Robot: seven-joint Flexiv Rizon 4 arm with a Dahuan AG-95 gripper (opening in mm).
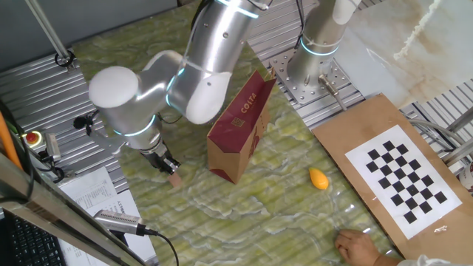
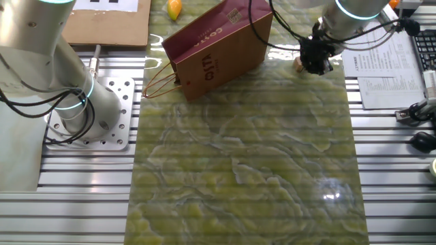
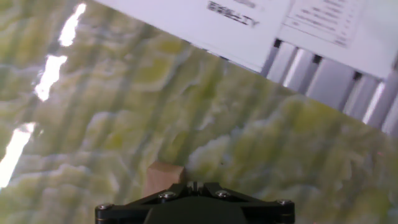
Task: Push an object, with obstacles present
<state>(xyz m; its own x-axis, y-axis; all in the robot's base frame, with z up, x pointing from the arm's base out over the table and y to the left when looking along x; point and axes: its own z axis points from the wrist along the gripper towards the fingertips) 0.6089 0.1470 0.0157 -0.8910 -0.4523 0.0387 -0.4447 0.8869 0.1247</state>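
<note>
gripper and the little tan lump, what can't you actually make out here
- Gripper fingers: the hand view cuts them off at its bottom edge; one fixed view shows them shut.
- Contact with the lump: its lower part is hidden behind the gripper body in the hand view.
- Lump shape: the other fixed view shows a small block beside the gripper.
- Bag back side: the arm covers it in one fixed view.

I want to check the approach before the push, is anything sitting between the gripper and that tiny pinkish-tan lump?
Nothing visible. The gripper is right at the pinkish-tan lump, which shows just past its body in the hand view. The COSTA paper bag stands off to one side on the mat, apart from both.
</note>
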